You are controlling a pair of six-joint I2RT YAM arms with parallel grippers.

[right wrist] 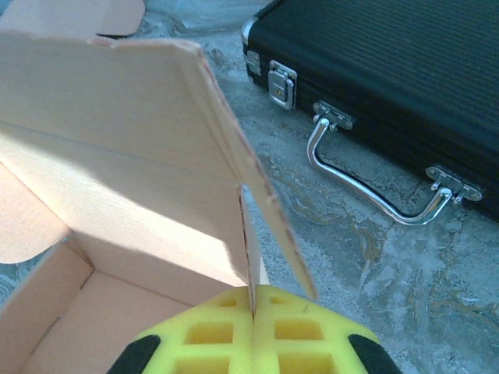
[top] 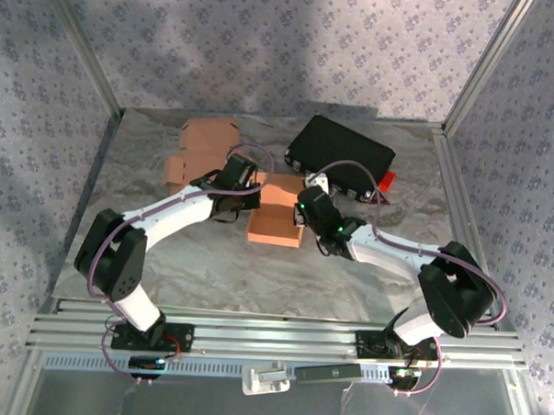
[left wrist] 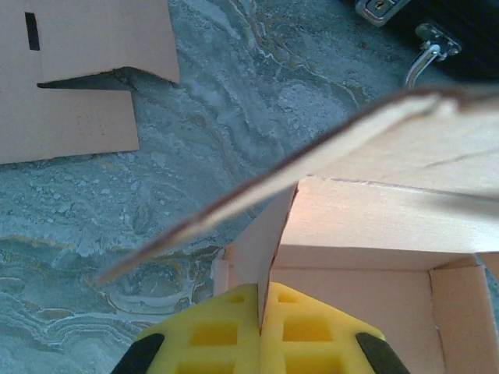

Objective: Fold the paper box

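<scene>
Mid-fold near the desk's centre, the left end effector (left wrist: 261, 315) and right end effector (right wrist: 253, 310) each clamp a paper box (top: 272, 227) wall. The next move probably calls for pressing both walls inward.

White/blk arms (top: 166, 212), purple cables (top: 352, 164), yellow pads (left wrist: 339, 331)

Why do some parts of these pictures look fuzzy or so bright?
Left wrist view: the flap of the box nearest the lens is blurred, while the table behind is sharper. Right wrist view: bright light falls inside the box, and the case handle glints. Top view: the back wall is unevenly lit, with darker patches.
</scene>
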